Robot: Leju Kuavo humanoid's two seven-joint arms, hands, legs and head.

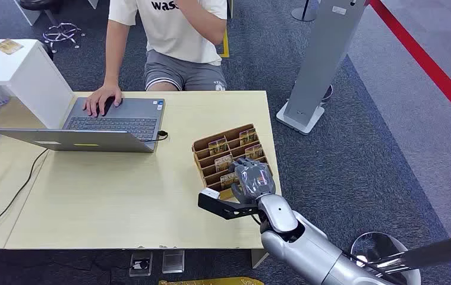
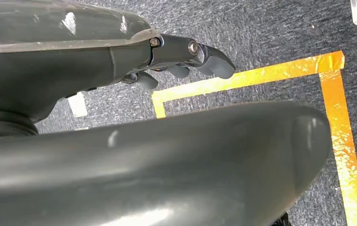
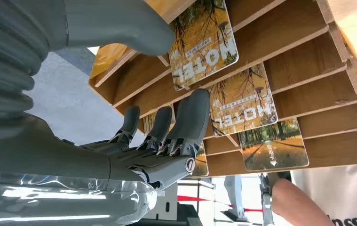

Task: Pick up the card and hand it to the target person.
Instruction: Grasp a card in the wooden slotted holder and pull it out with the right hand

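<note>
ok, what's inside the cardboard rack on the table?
The cardboard rack has stepped slots holding hotel cards, several showing autumn-tree prints. The right hand covers the nearer slots in the head view, so what they hold is partly hidden.

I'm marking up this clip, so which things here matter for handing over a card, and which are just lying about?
Job: right hand, cards in the wooden card rack, seated person.
Lying about: laptop, white box, grey stand, table.
</note>
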